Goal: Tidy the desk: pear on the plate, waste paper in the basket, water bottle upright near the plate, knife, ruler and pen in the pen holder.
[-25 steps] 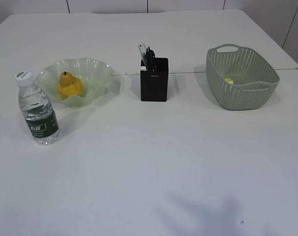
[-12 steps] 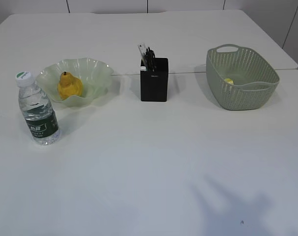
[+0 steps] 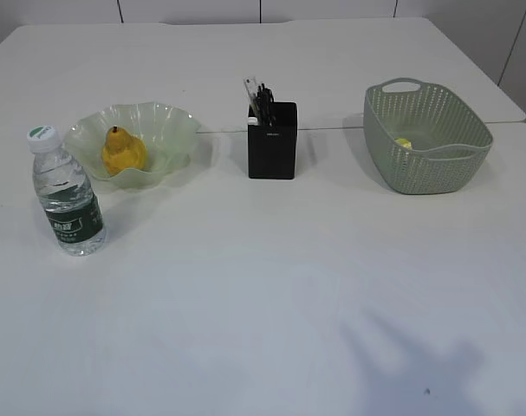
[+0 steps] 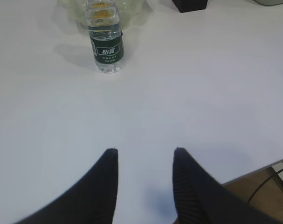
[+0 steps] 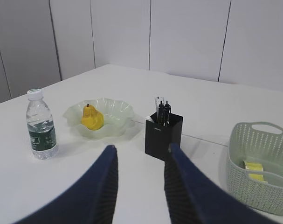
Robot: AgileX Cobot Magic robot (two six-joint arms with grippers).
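On the white desk (image 3: 271, 286) the yellow pear (image 3: 123, 151) lies in the pale green ruffled plate (image 3: 172, 121). The water bottle (image 3: 66, 194) stands upright just left and in front of the plate. The black pen holder (image 3: 272, 140) holds a clear ruler and dark pens; I cannot make out the knife among them. Yellow waste paper (image 3: 404, 143) lies inside the sage-green basket (image 3: 427, 165). My left gripper (image 4: 145, 150) is open and empty over bare desk, the bottle (image 4: 105, 44) far ahead. My right gripper (image 5: 140, 148) is open and empty, well back from the pen holder (image 5: 162, 133).
Neither arm shows in the exterior view; only a faint shadow (image 3: 410, 364) falls on the desk at the lower right. The desk's near edge (image 4: 253, 170) shows at the lower right of the left wrist view, with floor and cables beyond.
The objects have not moved. The arm shadow on the front of the desk slid to the right over the first half second, then held.
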